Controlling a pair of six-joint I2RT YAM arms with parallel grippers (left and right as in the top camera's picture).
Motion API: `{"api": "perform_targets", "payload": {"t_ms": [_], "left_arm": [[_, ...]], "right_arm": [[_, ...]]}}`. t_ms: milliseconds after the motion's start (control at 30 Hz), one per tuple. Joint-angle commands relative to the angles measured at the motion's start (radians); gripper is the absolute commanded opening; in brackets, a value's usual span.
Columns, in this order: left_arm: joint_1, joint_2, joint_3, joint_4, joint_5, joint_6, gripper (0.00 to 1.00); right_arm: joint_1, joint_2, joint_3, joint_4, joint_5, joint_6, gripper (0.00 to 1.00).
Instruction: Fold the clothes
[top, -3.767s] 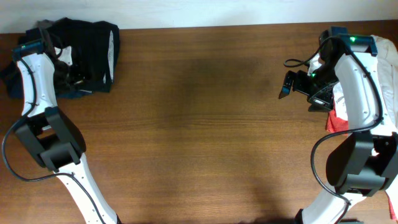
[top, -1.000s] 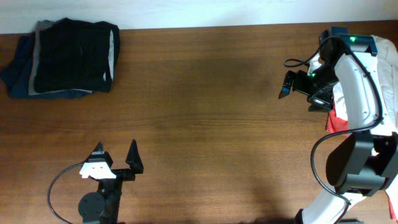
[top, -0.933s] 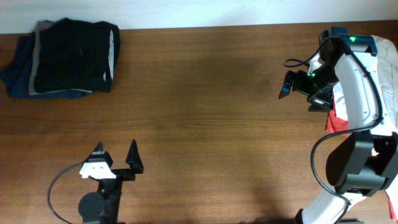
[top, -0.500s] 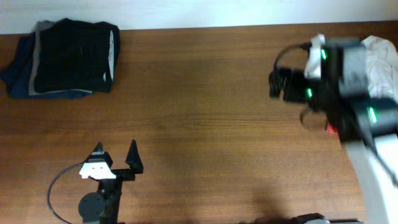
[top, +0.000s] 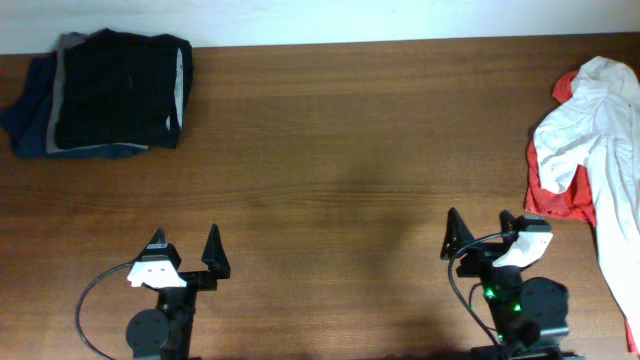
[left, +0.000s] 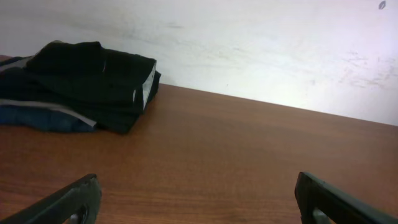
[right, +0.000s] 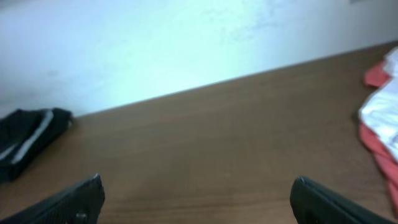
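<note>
A stack of folded dark clothes (top: 105, 92) lies at the table's far left corner; it also shows in the left wrist view (left: 81, 84) and at the left edge of the right wrist view (right: 28, 146). A crumpled pile of white and red clothes (top: 590, 150) lies at the far right; its edge shows in the right wrist view (right: 380, 124). My left gripper (top: 185, 252) is open and empty near the front left edge. My right gripper (top: 482, 233) is open and empty near the front right edge. The left one sits far from the clothes, the right one close to the white and red pile.
The brown wooden table (top: 330, 150) spans the view, with a white wall (left: 249, 43) behind its far edge. Both arms are folded down at the front edge, with cables beside them.
My right arm has pulled back from the white and red pile at the far right and folded down to the front edge. Earlier the left arm left the dark stack likewise.
</note>
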Motion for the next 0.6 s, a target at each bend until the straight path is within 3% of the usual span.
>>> {"api": "perform_targets", "payload": {"t_ms": [0, 200, 367, 433, 567], "left_arm": [[0.005, -0.005, -0.006, -0.002, -0.006, -0.002, 0.99], [0.005, -0.005, -0.006, -0.002, -0.006, -0.001, 0.99], [0.005, -0.005, -0.006, -0.002, -0.006, -0.001, 0.99], [0.005, -0.005, -0.006, -0.002, -0.006, -0.001, 0.99], [0.005, -0.005, -0.006, -0.002, -0.006, -0.001, 0.99]], "right_arm": [[-0.006, -0.082, -0.105, 0.074, -0.035, 0.009, 0.99], [-0.011, -0.169, -0.220, 0.182, -0.019, 0.008, 0.99], [-0.011, -0.169, -0.220, 0.122, 0.104, 0.000, 0.99], [-0.011, -0.169, -0.220, 0.122, 0.085, -0.081, 0.99], [-0.011, -0.167, -0.220, 0.120, 0.071, -0.093, 0.99]]}}
